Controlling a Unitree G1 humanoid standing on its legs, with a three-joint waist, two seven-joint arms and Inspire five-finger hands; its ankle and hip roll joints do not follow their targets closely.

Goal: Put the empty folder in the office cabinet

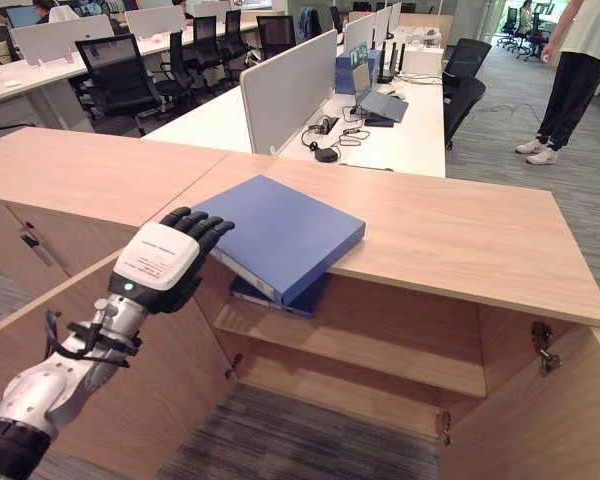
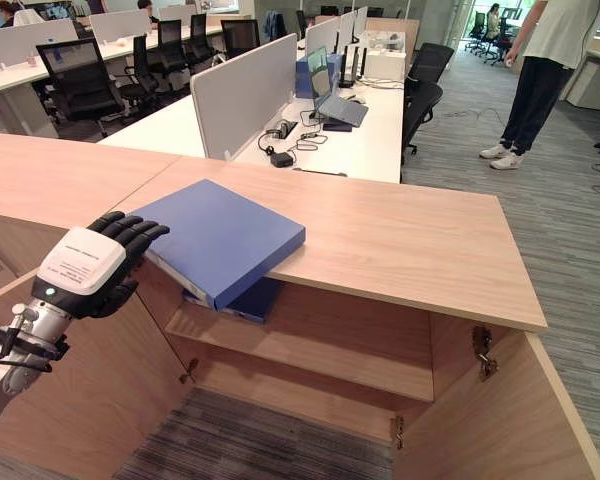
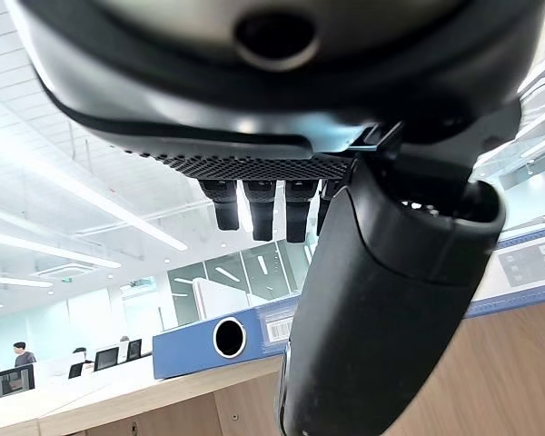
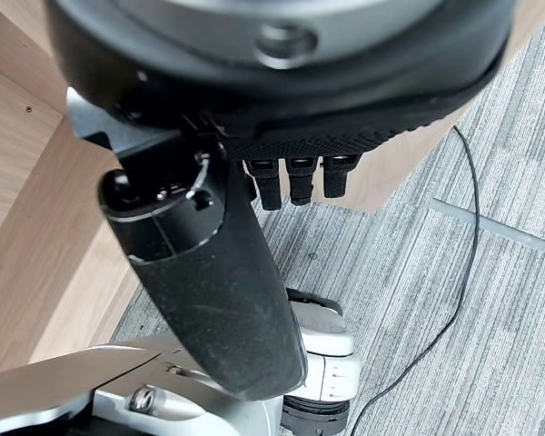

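Note:
A blue folder (image 1: 280, 232) lies flat on the wooden cabinet top (image 1: 460, 240), its near corner jutting out over the open front. My left hand (image 1: 165, 258) is raised at the folder's left corner, fingers relaxed and reaching to its edge, holding nothing. From the left wrist view the folder's spine (image 3: 209, 341) with its round hole shows past the straight fingers (image 3: 259, 209). My right hand (image 4: 218, 272) hangs over the carpet with loose fingers, holding nothing.
A second blue folder (image 1: 280, 298) lies on the cabinet's upper shelf (image 1: 380, 355), right under the overhanging one. Both cabinet doors (image 1: 130, 400) (image 1: 550, 420) stand open. Office desks with a divider (image 1: 280, 95) lie behind. A person (image 1: 570, 80) stands at the far right.

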